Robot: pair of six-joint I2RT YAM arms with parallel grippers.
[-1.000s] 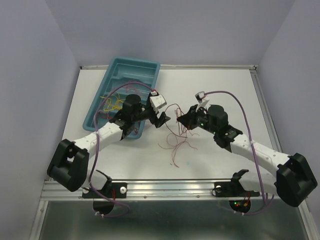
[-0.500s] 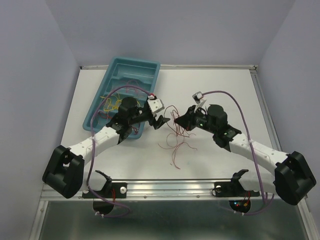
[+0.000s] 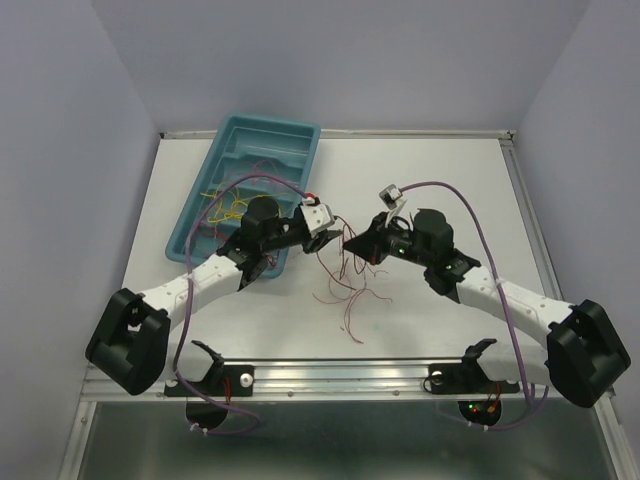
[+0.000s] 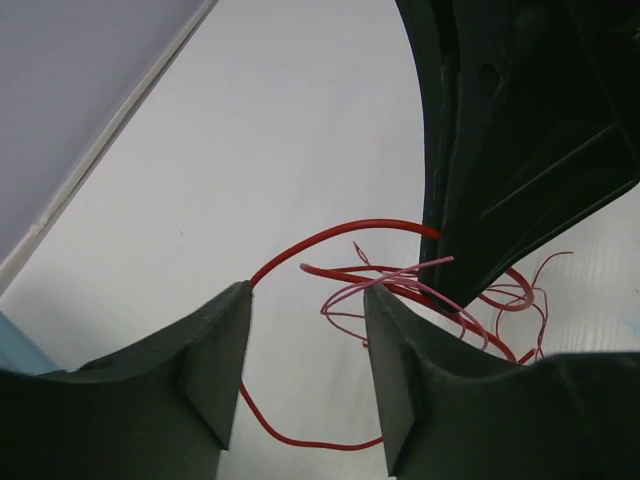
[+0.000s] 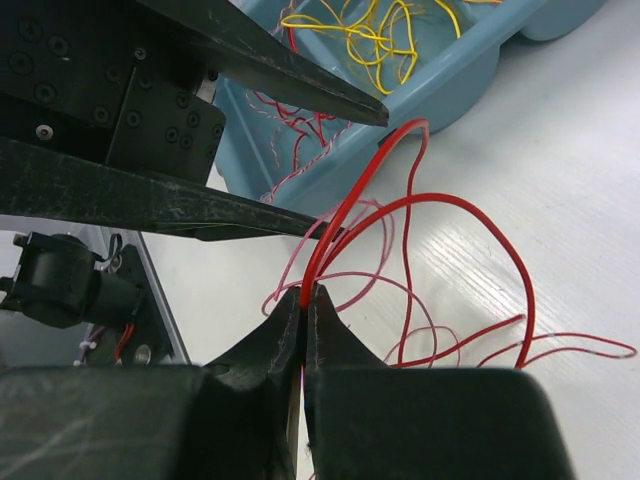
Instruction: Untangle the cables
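A loose tangle of thin red cables [image 3: 345, 283] hangs over the white table between the two arms. My right gripper [image 3: 352, 243] [image 5: 305, 292] is shut on one red cable [image 5: 345, 215], which rises in a loop from its tips. My left gripper [image 3: 328, 238] [image 4: 308, 300] faces it at close range, open. A red cable [image 4: 335, 232] arcs across the gap between its fingers [image 4: 215, 370] without being pinched. More red cables and yellow ones [image 3: 222, 205] [image 5: 370, 30] lie in the blue tray [image 3: 270, 122].
The blue tray [image 5: 455, 85] sits at the back left, just behind the left arm. The two grippers nearly touch, and the right one's black fingers [image 4: 500, 150] fill the upper right of the left wrist view. Walls enclose the table on three sides.
The left gripper has risen slightly, and its jaws have narrowed. The right gripper has shifted slightly left, still holding its red cable.
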